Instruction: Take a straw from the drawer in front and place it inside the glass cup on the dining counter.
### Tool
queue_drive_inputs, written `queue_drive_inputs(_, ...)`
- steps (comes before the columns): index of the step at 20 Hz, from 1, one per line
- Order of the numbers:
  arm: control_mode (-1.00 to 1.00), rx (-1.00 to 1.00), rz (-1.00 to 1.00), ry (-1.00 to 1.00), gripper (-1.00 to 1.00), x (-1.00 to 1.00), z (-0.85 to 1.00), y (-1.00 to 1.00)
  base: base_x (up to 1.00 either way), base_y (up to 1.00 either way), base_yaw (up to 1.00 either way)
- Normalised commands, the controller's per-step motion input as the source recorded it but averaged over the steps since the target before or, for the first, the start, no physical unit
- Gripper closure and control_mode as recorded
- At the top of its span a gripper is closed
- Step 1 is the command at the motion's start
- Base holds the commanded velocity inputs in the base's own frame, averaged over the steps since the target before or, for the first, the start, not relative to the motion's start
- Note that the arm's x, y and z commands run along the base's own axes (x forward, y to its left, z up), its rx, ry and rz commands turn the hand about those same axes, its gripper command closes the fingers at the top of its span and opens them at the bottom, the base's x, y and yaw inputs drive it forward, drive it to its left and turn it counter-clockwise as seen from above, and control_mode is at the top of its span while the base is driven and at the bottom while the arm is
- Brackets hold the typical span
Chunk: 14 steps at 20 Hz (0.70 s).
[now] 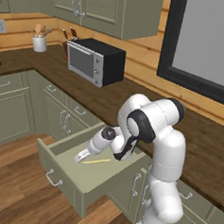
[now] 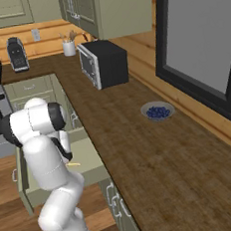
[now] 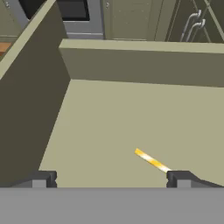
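The sage-green drawer [image 1: 92, 181] stands pulled out below the dark worktop. On its floor lies the thin pale-yellow straw [image 1: 97, 161], also seen as a yellow stick [image 3: 151, 160] in the hand view and a short yellow tip [image 2: 73, 164] beside the arm in the right base view. My gripper [image 1: 79, 157] reaches down into the drawer, open, with nothing between its fingers. In the hand view the straw runs toward the right fingertip [image 3: 180, 178]; the left fingertip [image 3: 41, 179] is well apart from it. The glass cup and the dining counter are out of view.
A black microwave [image 1: 94, 60] and a white utensil holder [image 1: 39, 43] stand on the worktop. A bowl of blueberries [image 2: 157, 111] sits further along it. The drawer's side wall [image 3: 30, 100] rises close on the gripper's left. Neighbouring green cabinet doors [image 1: 61, 117] flank the drawer.
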Motion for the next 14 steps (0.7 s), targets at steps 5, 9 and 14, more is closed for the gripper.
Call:
queue_drive_inputs(5, -1.0, -0.04, -0.06, 0.13, -1.0, 0.44, 1.0, 0.05, 0.0, 0.0, 0.0)
queue_drive_inputs(9, -1.0, -0.16, -0.08, 0.11, -1.0, 0.01, 0.99, 0.19, 0.0, 0.0, 0.0)
queue_drive_inputs(14, -1.0, -0.24, -0.05, 0.27, -1.0, 0.18, 0.18, 0.01, 0.0, 0.0, 0.0)
